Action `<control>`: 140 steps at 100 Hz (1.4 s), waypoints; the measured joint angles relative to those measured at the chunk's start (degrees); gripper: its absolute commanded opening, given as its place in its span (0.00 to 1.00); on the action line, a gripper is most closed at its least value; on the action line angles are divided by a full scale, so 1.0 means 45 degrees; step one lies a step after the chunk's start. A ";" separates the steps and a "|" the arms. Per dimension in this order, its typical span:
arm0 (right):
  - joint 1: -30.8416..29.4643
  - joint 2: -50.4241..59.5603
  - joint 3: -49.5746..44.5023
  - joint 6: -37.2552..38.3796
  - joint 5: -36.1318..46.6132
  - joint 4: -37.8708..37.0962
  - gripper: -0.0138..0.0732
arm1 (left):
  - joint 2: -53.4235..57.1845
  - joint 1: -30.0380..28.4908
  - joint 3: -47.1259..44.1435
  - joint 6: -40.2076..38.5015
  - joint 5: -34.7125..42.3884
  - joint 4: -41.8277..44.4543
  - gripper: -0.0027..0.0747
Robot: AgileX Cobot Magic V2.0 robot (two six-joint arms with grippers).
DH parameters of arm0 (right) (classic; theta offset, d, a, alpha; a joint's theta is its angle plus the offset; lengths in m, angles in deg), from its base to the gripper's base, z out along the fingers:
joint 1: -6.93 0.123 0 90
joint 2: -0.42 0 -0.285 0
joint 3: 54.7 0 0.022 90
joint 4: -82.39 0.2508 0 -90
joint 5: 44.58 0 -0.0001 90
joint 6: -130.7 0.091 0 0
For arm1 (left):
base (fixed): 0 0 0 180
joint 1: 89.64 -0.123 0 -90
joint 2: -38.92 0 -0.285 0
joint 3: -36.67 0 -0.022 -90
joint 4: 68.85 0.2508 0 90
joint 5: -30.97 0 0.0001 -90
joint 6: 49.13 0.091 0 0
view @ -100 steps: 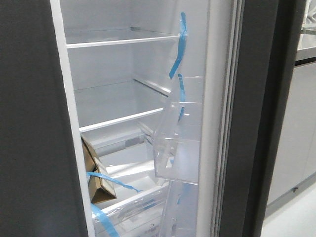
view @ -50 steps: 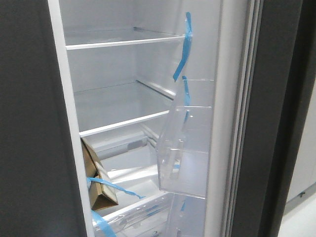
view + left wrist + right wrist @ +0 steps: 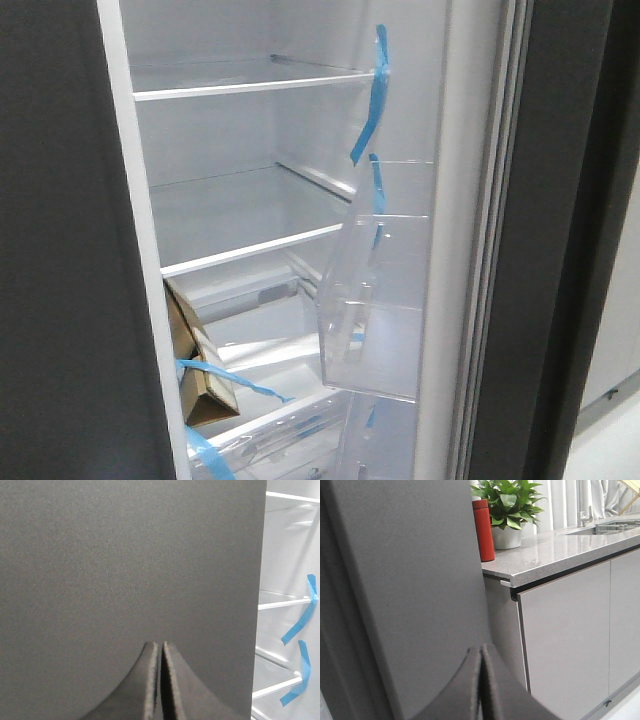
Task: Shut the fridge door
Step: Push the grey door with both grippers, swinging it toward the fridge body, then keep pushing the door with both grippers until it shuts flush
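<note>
The fridge door stands open at the right of the front view. Its white inner lining carries a clear bin and blue tape strips. Its matte dark grey outer face fills the left of the right wrist view. My right gripper is shut and empty, close in front of that face. My left gripper is shut and empty, close to the other dark grey door. Neither gripper shows in the front view.
The other dark grey door is closed at the left. White shelves and a taped cardboard box sit inside the fridge. A counter with a red bottle and a plant stands over pale cabinet fronts.
Between one second and half a second ago the open door and its bins shifted right in the front view, hiding more of the cabinets. Nothing has moved since.
</note>
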 measured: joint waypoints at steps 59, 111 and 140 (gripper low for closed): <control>0.0000 -0.1449 0.1592 0.0000 -0.0107 0.3356 0.11 | 0.0000 0.0000 0.0000 0.0000 0.0000 0.0000 0.01; 0.0000 -1.0073 0.7040 0.0000 -0.0052 1.1653 0.11 | 0.0000 0.0000 0.0000 0.0000 0.0000 0.0000 0.01; 0.0388 -1.2790 0.9630 0.0023 -0.2065 1.3139 0.11 | 0.0000 0.0000 0.0000 0.0000 0.0000 0.0000 0.01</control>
